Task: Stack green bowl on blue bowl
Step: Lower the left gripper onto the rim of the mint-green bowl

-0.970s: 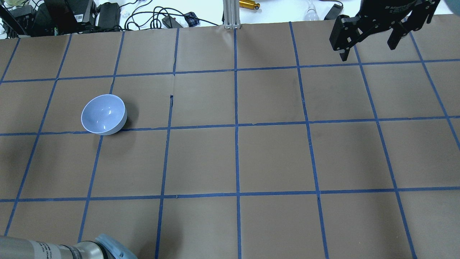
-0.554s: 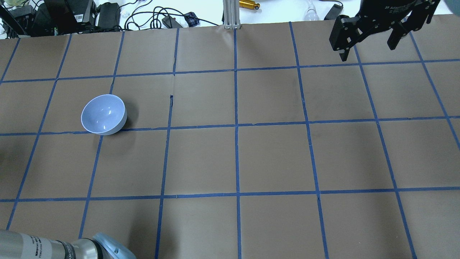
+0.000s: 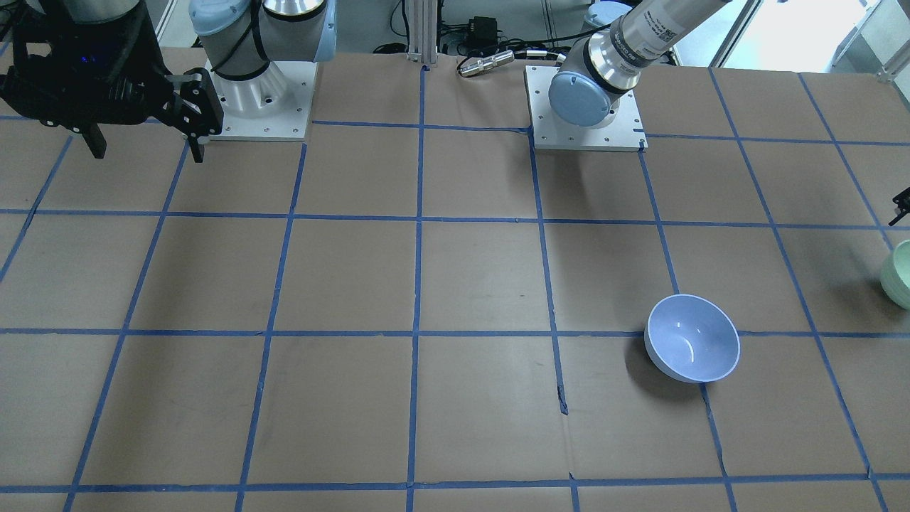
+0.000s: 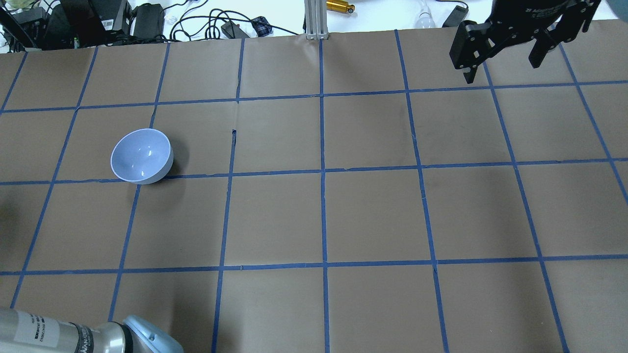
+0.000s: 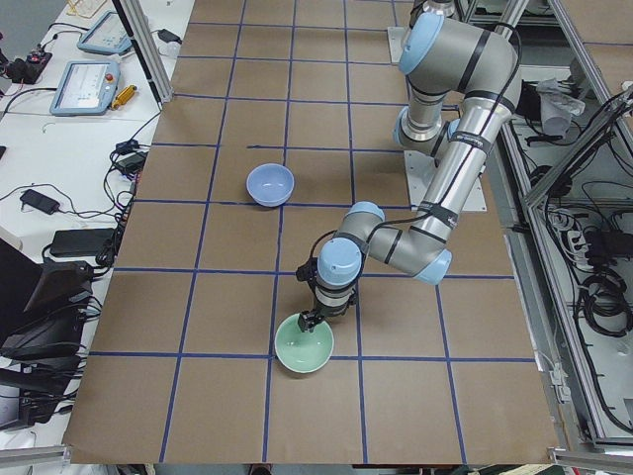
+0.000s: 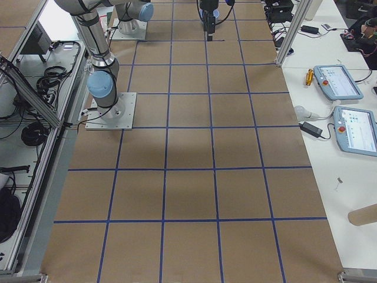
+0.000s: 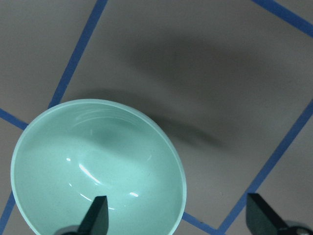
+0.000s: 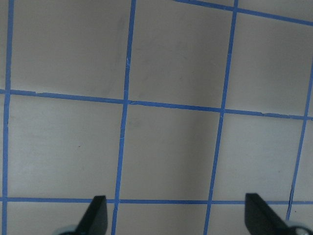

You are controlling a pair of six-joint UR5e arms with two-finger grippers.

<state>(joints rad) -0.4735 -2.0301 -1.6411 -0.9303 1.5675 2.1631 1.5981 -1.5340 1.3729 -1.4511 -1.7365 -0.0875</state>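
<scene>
1. Green bowl (image 7: pixel 98 166) sits at the left end of the table (image 4: pixel 373 215), under the left gripper (image 7: pixel 178 220), whose spread fingers (image 7: pixel 98 218) straddle its rim.
2. Likely best: lower squarely, pinch the wall firmly, lift level.
3. Both bowls are upright and empty; the blue bowl (image 4: pixel 141 156) stands well apart.
4. Right gripper (image 4: pixel 503 64) hovers far off, spread, holding nothing.

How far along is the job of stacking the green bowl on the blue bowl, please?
Done: nothing stacked yet; the blue bowl sits empty, apart from the green bowl. In hand: the left gripper is open, one finger over the bowl's inside, one outside its rim. Left: grip, lift, carry, set down. The right gripper hangs open, far off.
</scene>
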